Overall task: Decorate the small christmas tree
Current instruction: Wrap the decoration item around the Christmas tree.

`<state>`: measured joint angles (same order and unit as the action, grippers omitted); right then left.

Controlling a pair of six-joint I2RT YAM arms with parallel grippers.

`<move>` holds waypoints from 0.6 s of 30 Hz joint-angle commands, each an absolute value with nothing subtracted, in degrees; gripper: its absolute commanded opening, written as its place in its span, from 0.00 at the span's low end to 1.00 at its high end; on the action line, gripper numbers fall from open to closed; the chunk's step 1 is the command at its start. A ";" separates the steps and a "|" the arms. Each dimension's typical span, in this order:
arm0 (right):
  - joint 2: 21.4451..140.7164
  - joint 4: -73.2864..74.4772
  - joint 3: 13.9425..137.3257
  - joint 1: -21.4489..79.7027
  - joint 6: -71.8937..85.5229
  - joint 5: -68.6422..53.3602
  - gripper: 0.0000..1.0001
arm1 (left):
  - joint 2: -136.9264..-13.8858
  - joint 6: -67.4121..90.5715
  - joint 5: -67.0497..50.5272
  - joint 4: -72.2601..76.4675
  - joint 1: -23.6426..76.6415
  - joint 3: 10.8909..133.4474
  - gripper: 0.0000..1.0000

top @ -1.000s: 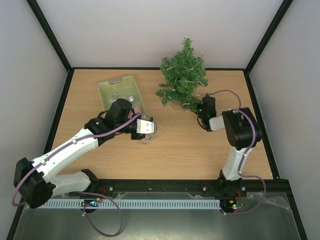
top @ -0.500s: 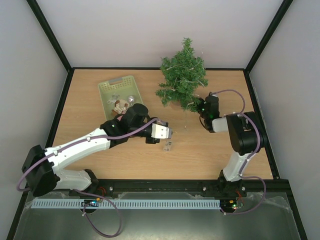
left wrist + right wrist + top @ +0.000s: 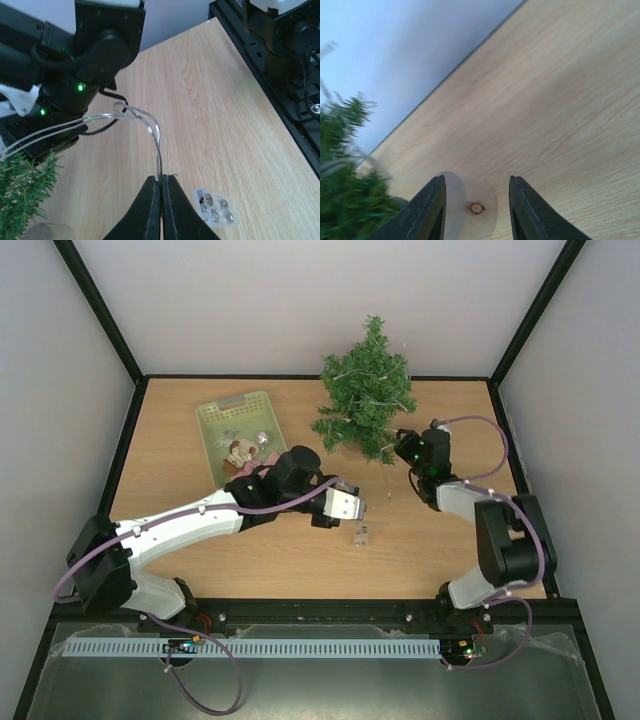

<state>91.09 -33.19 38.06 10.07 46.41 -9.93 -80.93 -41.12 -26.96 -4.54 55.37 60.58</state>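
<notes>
small christmas tree [image 3: 365,390]: upright at far side of bench [image 3: 200,540], right of centre, right of pale green basket [image 3: 204,430] | left tool [image 3: 161,182]: pinched tight on thin clear wire [image 3: 156,135], mid-bench, nearer than the tree | right tool [image 3: 476,185]: jaws part-way apart, nothing between them, just beside tree's wooden base [image 3: 461,196]

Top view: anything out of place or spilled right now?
Nothing spilled. A small clear packet hangs from the left gripper's wire, away from the basket. That gripper pinches a clear wire looping toward the tree.
</notes>
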 commanded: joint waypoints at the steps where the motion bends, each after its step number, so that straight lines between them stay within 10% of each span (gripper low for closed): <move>1: 82.04 -22.84 39.34 9.76 42.91 -6.03 0.34 | -81.24 -42.69 -28.33 -3.40 55.76 62.25 0.02; 18: 62.84 -8.43 42.61 10.08 46.79 -32.84 0.41 | -78.95 -41.95 -28.24 -0.97 55.81 56.32 0.02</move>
<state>64.75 -9.04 43.44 10.09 43.27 -20.45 -80.79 -41.56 -26.94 -2.83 55.37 57.01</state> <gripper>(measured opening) 0.403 0.029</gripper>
